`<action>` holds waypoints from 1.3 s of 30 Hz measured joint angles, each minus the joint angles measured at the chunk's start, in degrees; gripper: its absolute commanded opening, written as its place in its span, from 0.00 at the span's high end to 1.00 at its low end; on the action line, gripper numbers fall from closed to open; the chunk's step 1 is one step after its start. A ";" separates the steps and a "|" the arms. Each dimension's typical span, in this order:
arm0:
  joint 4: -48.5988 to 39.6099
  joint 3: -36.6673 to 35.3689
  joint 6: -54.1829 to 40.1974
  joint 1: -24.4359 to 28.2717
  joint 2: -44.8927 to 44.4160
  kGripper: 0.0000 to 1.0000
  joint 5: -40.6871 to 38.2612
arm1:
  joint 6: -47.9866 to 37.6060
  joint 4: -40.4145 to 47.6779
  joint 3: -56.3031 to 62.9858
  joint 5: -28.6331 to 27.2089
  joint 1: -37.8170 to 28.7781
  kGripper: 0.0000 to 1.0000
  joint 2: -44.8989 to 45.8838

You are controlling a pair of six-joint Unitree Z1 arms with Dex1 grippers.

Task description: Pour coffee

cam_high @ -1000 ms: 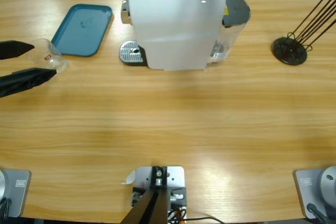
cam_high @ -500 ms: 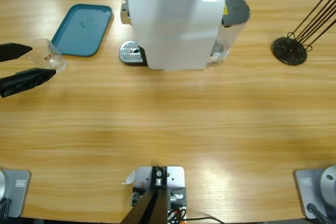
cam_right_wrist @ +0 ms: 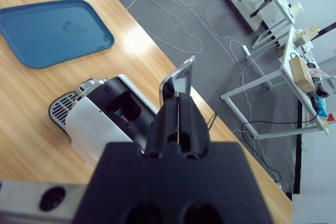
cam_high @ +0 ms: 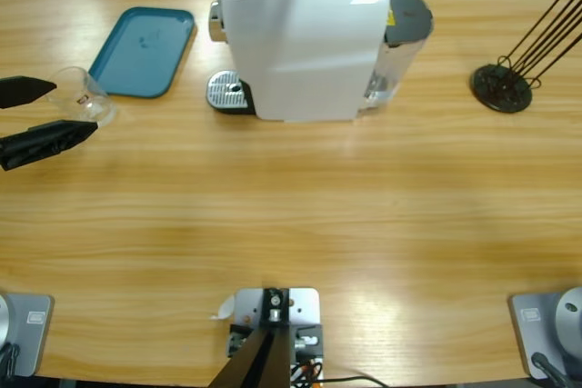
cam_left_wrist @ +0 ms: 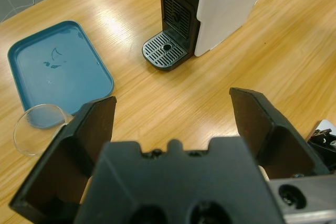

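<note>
Glossy white plastic coffee machine (cam_high: 305,47), metal drip grate (cam_left_wrist: 167,50); wood table (cam_high: 300,215); matt teal tray (cam_high: 143,50).

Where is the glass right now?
In the high view the glass stands on the table at the far left, just off the blue tray's lower left corner, outside the open jaws of the left gripper.

Light is bright and even, coming from above. Soft glare patches lie on the table (cam_high: 300,252) in the high view and near the tray (cam_left_wrist: 58,72) in the left wrist view. The machine (cam_high: 305,38) casts only a weak shadow. The near gripper bodies look slightly blurred in both wrist views.
</note>
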State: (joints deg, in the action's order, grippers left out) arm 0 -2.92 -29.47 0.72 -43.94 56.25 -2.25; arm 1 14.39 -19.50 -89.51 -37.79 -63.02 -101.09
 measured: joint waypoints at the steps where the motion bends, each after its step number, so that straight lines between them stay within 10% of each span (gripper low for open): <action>1: 0.00 0.00 0.00 0.00 0.00 0.07 0.00 | 0.00 0.00 0.00 0.00 0.00 1.00 -0.01; 39: 1.08 0.72 0.07 -0.06 1.41 0.07 0.00 | -0.28 4.77 -1.80 -2.61 -1.25 1.00 -11.03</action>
State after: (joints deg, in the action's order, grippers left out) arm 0 -1.83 -28.75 0.79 -44.00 57.66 -2.25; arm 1 14.12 -14.73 -91.32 -40.40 -64.27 -112.12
